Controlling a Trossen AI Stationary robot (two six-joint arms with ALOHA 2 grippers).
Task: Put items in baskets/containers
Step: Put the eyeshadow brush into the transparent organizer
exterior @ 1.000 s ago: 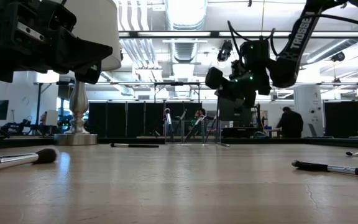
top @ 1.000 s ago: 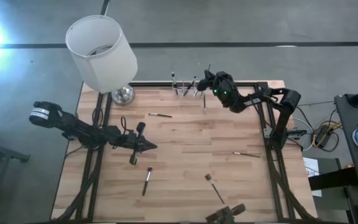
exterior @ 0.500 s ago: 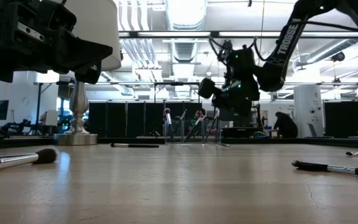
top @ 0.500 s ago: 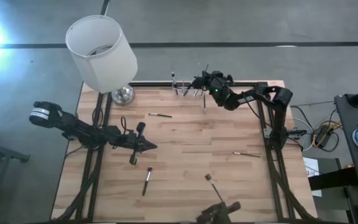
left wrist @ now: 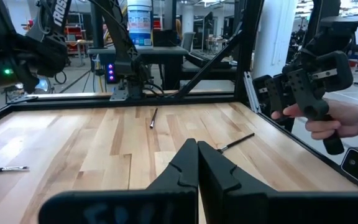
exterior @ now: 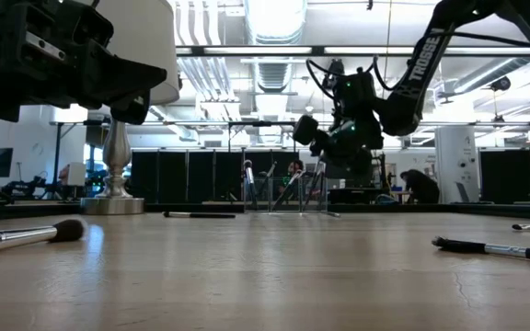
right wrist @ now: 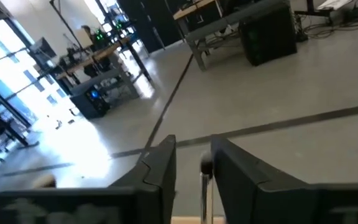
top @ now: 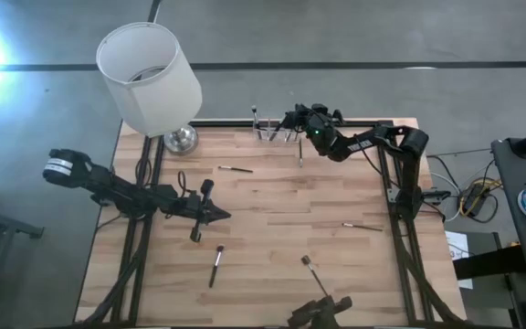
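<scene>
wood table far edge: right claw apart over holder, brush between fingers; left claw together.

Lamp beside holder; mid-table open.

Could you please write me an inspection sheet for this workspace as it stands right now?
Surface: wooden table, flat.
Job's things: clear holder at the far edge with brushes upright; five brushes lie loose.
Clutter: lamp at the far left corner.
Grippers: right tool above the holder, jaws apart, a brush between them; left tool shut, empty, over the table's left.
Cables: bundle off the right side.
Surroundings: a hand holds a controller.
</scene>
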